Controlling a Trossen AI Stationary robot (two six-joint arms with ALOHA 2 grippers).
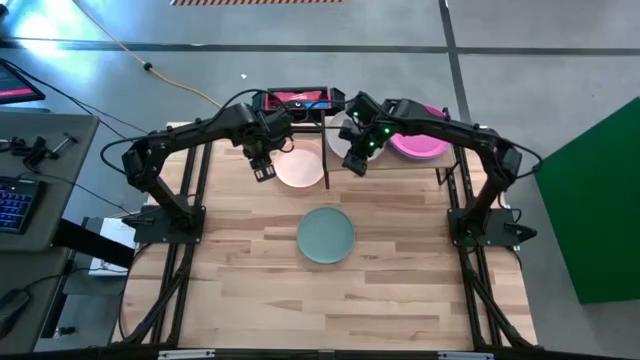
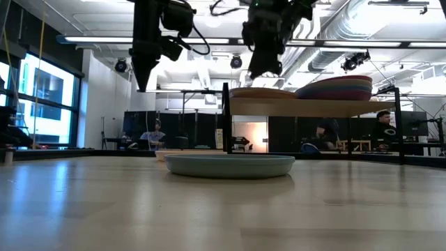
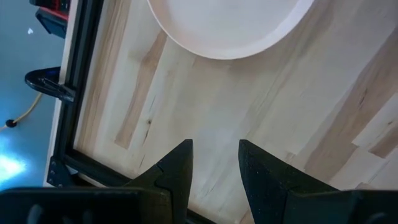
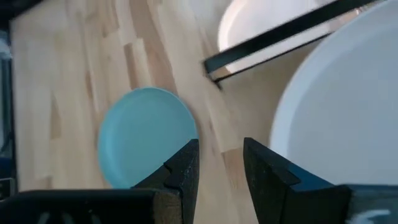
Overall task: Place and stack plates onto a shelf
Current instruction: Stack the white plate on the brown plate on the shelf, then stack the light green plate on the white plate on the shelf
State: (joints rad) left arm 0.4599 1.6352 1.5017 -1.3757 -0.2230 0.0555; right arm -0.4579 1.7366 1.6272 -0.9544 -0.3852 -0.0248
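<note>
A teal plate (image 1: 326, 235) (image 2: 230, 165) (image 4: 146, 134) lies flat in the middle of the table. A pale pink plate (image 1: 299, 167) (image 3: 230, 25) rests on the table beside the shelf's left end. The shelf (image 1: 440, 165) (image 2: 306, 107) carries a grey-white plate (image 1: 338, 135) (image 4: 342, 112) at its left end and a stack topped by a magenta plate (image 1: 418, 146) (image 2: 338, 88) at its right. My left gripper (image 1: 263, 170) (image 3: 214, 162) hangs open above the table left of the pink plate. My right gripper (image 1: 355, 162) (image 4: 221, 162) hovers open over the shelf's near left corner.
The shelf's black leg (image 2: 226, 118) and rail (image 4: 280, 37) stand between the two grippers. A black and red device (image 1: 297, 100) sits past the table's far edge. Bare wood (image 1: 330, 300) stretches toward the near edge. People (image 2: 150, 137) sit in the room behind.
</note>
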